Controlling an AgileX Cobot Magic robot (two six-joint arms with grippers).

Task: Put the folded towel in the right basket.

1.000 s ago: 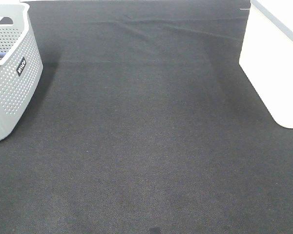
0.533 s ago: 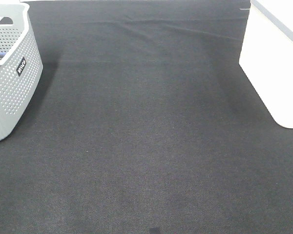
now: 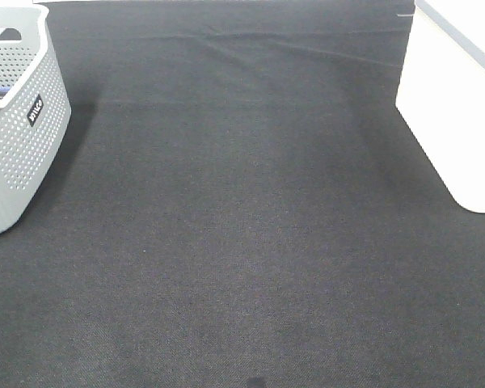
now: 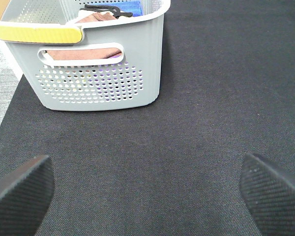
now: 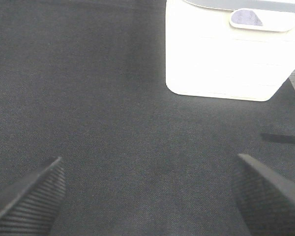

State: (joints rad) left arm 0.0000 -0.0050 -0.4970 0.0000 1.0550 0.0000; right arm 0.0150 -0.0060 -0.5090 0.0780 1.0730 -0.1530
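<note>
Exterior high view shows a tabletop covered in dark cloth, with a grey perforated basket standing at its far left edge and a white basket standing at its far right edge. The two baskets are well apart, with bare dark cloth between them. Neither arm appears in this view.

Left wrist view looks toward the grey perforated basket, which has a yellow band along part of its rim and a slot handle cut into its wall. Inside it lie folded cloths: a reddish-brown towel seen through the handle slot, and a blue cloth near the far rim with a dark object across it. Which of these is the folded towel of the task cannot be told. The left gripper hangs above the cloth in front of this basket, its two dark textured fingertips spread wide apart, with nothing between them.

Right wrist view faces the white basket, whose wall is plain and whose rim carries a handle opening. The right gripper likewise has its fingertips spread wide over bare cloth, holding nothing, short of the white basket.
</note>
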